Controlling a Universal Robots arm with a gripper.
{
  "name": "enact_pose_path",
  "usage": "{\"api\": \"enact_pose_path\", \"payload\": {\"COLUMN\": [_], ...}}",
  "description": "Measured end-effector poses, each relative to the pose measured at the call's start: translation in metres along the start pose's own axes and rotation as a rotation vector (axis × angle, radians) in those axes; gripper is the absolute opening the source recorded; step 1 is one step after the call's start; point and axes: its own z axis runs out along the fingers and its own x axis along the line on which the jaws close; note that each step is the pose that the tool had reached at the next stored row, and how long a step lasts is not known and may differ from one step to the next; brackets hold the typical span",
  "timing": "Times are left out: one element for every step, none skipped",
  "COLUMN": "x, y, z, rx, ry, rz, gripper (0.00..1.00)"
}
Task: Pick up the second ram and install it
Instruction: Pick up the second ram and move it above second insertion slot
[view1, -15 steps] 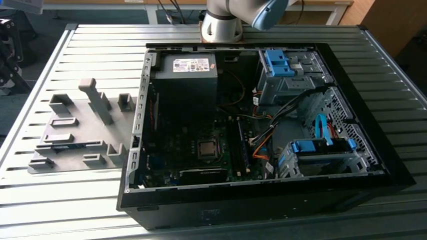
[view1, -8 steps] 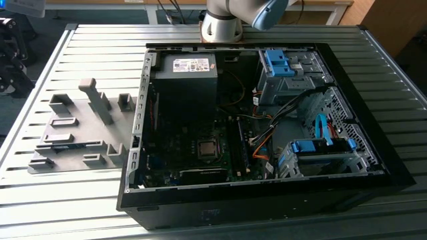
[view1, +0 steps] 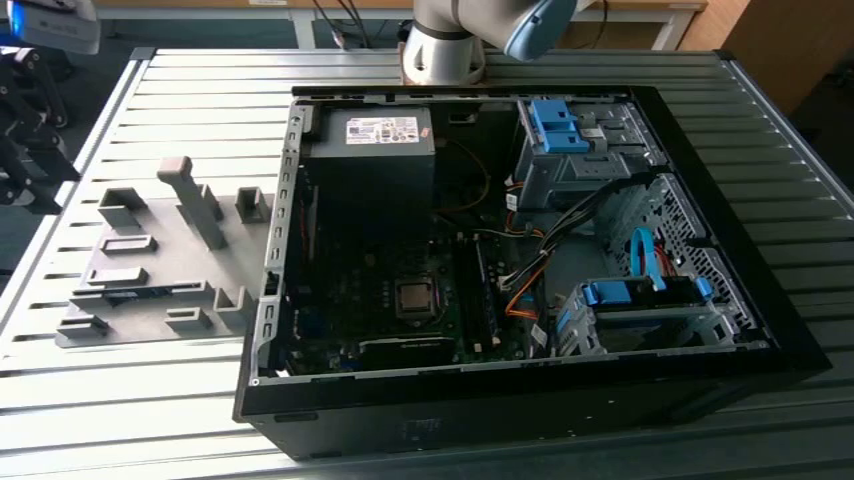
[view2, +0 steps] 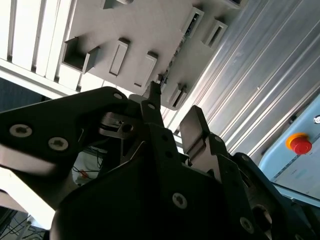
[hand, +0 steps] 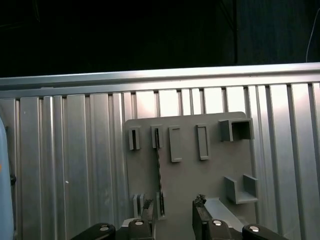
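The second ram (hand: 159, 170) is a thin stick standing on edge in the grey fixture plate (hand: 200, 180), held between two small slot blocks. In the exterior view the ram (view1: 150, 292) shows as a blue-green strip near the front of the plate (view1: 160, 235), to the left of the open computer case (view1: 507, 240). My gripper (hand: 174, 210) hovers well above the plate, open, with nothing between its black fingers (hand: 200, 207). In the second wrist view the gripper (view2: 172, 107) stands apart from the ram (view2: 174, 62), which lies far below it.
The plate and case rest on a slatted metal table (view1: 160, 400). Several grey blocks rise from the plate, the tallest an upright post (view1: 194, 200). A light blue box with a red stop button (view2: 300, 145) sits beside the table. The arm's base (view1: 447, 45) stands behind the case.
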Motion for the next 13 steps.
{"api": "enact_pose_path", "payload": {"x": [0.0003, 0.0006, 0.0009, 0.0012, 0.0014, 0.0015, 0.0017, 0.0019, 0.002, 0.002, 0.002, 0.0021, 0.0021], "y": [0.0002, 0.0002, 0.0002, 0.0001, 0.0001, 0.0, -0.0001, -0.0002, -0.0002, -0.0002, -0.0003, -0.0003, -0.0003], "z": [0.0017, 0.0036, 0.0054, 0.0071, 0.009, 0.0107, 0.0124, 0.0138, 0.015, 0.0156, 0.0157, 0.0157, 0.0157], "rx": [-0.0001, 0.0, 0.0, -0.0001, -0.0001, -0.0001, -0.0002, -0.0002, 0.0, -0.0001, -0.0002, -0.0002, -0.0003], "ry": [0.0001, -0.0001, 0.0, 0.0001, 0.0001, 0.0001, 0.0001, 0.0002, 0.0, 0.0001, 0.0002, 0.0002, 0.0002], "rz": [0.0, 0.0, 0.0, 0.0, 0.0, 0.0, 0.0, 0.0, 0.0, 0.0, 0.0, 0.0, 0.0], "gripper": [0.43, 0.43, 0.43, 0.43, 0.43, 0.43, 0.43, 0.43, 0.43, 0.43, 0.43, 0.43, 0.43]}}
